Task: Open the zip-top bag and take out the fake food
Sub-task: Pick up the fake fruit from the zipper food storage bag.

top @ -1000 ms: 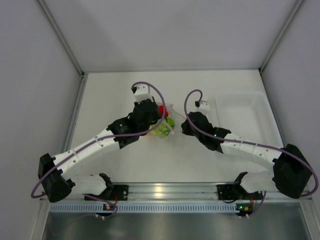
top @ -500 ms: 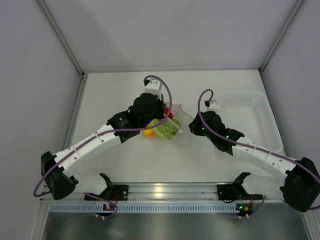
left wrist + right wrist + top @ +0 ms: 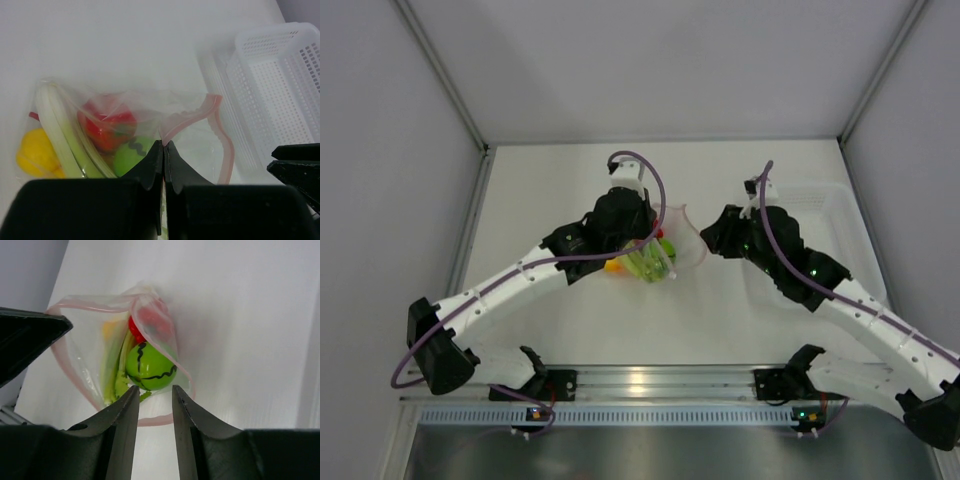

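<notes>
Left wrist: clear zip-top bag [image 3: 150, 102] gaping; left hand [image 3: 164, 146] clamps it, right hand [image 3: 153, 388] apart.

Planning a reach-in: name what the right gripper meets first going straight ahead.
Probably the glossy green plastic ball inside the clear pink-zipped plastic bag, straight ahead of the right gripper; depth unclear.

The zip-top bag [image 3: 82, 360] is clear with a pink strip along its rim. In it show a green ball [image 3: 149, 367] with black wiggly lines, a red pepper [image 3: 106, 127], a yellow piece [image 3: 35, 155] and a pale green stalk [image 3: 55, 130]. The tray [image 3: 280, 90] is white (a grid of little holes all over).
</notes>
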`<move>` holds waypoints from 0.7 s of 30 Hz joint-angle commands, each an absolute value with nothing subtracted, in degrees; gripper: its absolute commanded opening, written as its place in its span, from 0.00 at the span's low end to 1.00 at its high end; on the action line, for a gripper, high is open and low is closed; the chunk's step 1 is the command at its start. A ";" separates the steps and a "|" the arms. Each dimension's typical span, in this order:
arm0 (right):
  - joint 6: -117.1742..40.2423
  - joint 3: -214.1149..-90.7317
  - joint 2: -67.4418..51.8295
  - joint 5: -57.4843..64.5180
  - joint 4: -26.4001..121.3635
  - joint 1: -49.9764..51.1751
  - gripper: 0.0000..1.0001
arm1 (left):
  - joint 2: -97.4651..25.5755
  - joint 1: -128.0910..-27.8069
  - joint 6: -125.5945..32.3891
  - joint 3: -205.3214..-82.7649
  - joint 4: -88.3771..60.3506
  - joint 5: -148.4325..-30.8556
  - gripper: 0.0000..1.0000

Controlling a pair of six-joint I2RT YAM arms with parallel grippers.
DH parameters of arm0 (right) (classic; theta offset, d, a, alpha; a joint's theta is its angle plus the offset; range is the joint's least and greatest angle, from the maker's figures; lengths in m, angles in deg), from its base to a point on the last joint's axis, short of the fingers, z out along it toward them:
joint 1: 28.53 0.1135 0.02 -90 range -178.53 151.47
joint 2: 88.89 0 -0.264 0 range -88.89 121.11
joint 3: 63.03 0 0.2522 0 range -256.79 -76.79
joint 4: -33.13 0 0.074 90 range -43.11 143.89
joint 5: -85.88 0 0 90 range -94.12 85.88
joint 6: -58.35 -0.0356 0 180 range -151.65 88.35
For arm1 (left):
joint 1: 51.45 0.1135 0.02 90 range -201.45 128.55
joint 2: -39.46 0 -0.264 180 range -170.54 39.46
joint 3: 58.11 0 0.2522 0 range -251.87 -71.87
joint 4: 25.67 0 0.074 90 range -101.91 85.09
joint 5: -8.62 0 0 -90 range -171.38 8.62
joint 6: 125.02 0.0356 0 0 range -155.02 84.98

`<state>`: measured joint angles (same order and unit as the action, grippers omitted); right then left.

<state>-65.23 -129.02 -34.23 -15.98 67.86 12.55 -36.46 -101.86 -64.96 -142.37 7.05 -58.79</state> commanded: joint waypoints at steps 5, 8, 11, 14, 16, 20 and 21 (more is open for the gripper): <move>-63.12 -138.22 -24.93 -11.77 66.93 17.25 0.32 | -35.60 -102.60 -66.31 -143.95 4.00 -57.39 0.00; -64.96 -138.49 -21.22 -12.48 63.95 17.61 0.28 | -34.90 -102.60 -66.49 -143.77 4.00 -57.30 0.00; -66.98 -139.36 -17.09 -14.49 62.53 19.10 0.27 | -34.37 -102.60 -67.01 -143.59 4.00 -57.30 0.00; -69.26 -139.54 -13.83 -16.95 61.13 20.42 0.27 | -34.19 -102.60 -67.63 -143.68 4.00 -57.65 0.00; -70.93 -139.11 -12.34 -17.66 59.12 21.21 0.28 | -33.75 -102.60 -68.15 -143.51 3.82 -57.83 0.00; -72.17 -139.54 -10.23 -22.31 58.75 23.59 0.32 | -32.96 -102.60 -69.12 -142.28 3.12 -58.44 0.00; -72.26 -139.80 -9.62 -23.45 58.93 23.94 0.31 | -32.70 -102.60 -69.39 -141.84 2.95 -58.53 0.00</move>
